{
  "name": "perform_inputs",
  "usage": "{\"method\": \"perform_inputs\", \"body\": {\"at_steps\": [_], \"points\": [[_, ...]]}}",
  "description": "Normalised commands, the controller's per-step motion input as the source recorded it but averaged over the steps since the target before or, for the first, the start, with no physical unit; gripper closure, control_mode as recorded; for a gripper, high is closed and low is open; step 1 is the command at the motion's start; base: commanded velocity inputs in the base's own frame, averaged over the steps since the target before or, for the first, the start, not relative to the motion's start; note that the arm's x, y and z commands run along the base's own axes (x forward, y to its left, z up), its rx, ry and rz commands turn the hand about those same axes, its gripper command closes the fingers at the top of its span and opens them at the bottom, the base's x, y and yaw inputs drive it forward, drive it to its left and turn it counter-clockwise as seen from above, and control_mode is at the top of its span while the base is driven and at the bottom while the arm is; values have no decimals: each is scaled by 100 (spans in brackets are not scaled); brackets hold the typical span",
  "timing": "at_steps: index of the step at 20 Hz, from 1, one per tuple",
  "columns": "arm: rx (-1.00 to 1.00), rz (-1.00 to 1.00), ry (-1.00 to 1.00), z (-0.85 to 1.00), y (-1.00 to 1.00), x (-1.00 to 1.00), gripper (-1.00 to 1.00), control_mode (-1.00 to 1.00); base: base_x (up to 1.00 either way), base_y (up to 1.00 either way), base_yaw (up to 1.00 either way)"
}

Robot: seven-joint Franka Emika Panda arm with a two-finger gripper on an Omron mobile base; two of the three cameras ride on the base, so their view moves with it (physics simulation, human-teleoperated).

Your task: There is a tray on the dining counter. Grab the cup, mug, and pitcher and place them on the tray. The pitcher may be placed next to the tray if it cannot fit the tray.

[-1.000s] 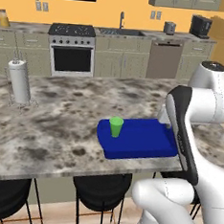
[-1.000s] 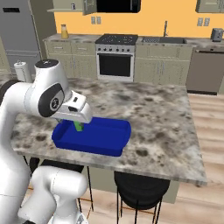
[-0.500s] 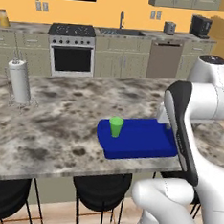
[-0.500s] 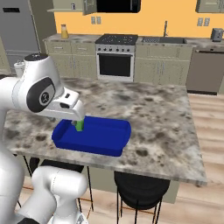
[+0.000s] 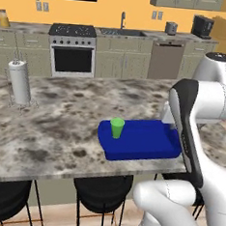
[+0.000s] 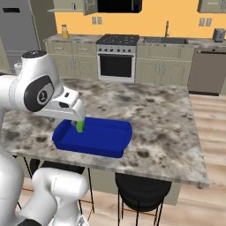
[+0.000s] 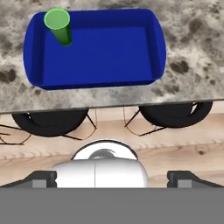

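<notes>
— One vessel stands on the tray point(image 5: 146, 146) so far: the cup point(image 5: 116, 128), upright, tucked into the tray's corner nearest the stove side and the paper-towel end of the counter point(image 5: 51, 124). In the hand view it sits in the tray's upper left corner.

— Where does the tray lie?

— On the dining counter, right along the near edge above the black stools point(image 7: 48, 120), with its long side running parallel to that edge. The tray's floor around the cup is bare blue.

— And the gripper?

— The gripper point(image 7: 112, 179) is released, jaws spread wide with nothing between them. In the hand view the two dark fingertips point(image 7: 41, 178) stand far apart at the bottom, and the camera looks down over the counter's edge at the tray, the stools and the wooden floor. It hangs short of the tray, on the robot's side, apart from the cup.

— What about the pitcher?

— A small bottle-like shape with orange-yellow contents point(image 6: 65, 32) stands on the back kitchen counter, at the end left of the stove point(image 6: 117, 57); it is too small to say for sure that it is the pitcher. The mug I cannot make out.

— Anything else on the dining counter?

— A paper towel roll point(image 5: 19, 82) on its stand, upright near the far left edge, well apart from the tray.
</notes>
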Motion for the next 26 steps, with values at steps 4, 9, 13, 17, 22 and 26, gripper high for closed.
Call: {"method": "perform_inputs", "body": {"at_steps": [4, 9, 13, 17, 22, 26], "points": [[0, 0, 0, 0, -10, -23, -100, -100, 0, 0, 0], [0, 0, 0, 0, 0, 0, -100, 100, -54, -4, 0], [0, 0, 0, 0, 0, 0, -100, 100, -99, 0, 0], [0, 0, 0, 0, 0, 0, -100, 100, -93, 80, 0], [0, 0, 0, 0, 0, 0, -100, 100, -49, 100, 0], [0, 0, 0, 0, 0, 0, -100, 100, -12, 100, 0]]}}
